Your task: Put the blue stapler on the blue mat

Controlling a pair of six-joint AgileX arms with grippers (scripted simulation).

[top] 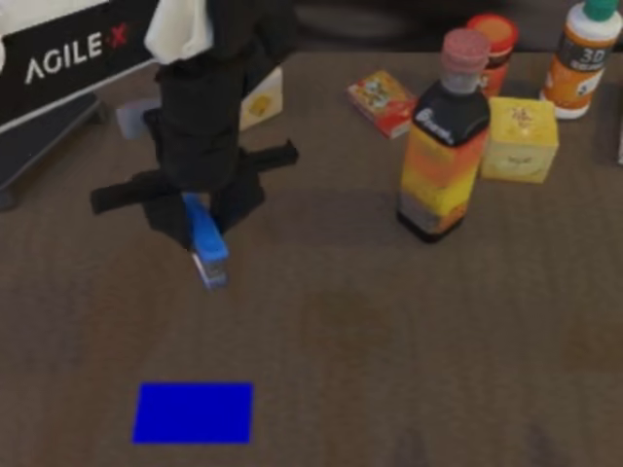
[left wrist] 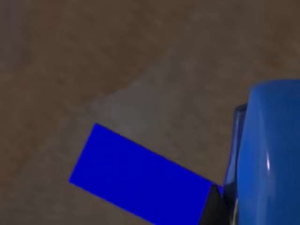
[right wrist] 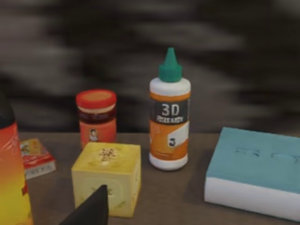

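- Beyond the mat, toward the far edge of the bench, the stapler is held in the left gripper, with its free end pointing back toward the mat.
- The jaws are judged to be closed on the stapler; in the left wrist view the stapler fills one side, close to the camera, and the mat is seen below it on the bench.
- The carry step is judged to be in hand: the stapler appears gripped, and the mat is not yet reached.
- The next move calls for the stapler to be brought over the mat, lowered flat within its edges, and then released.
- Nothing is seen between the stapler and the mat, so the path is judged to be free.
- A red-capped bottle, a yellow box, a red jar, a glue bottle and a small red pack stand well away from the mat, on its far right.
- The right gripper is not seen in the top view, and its jaws cannot be told.
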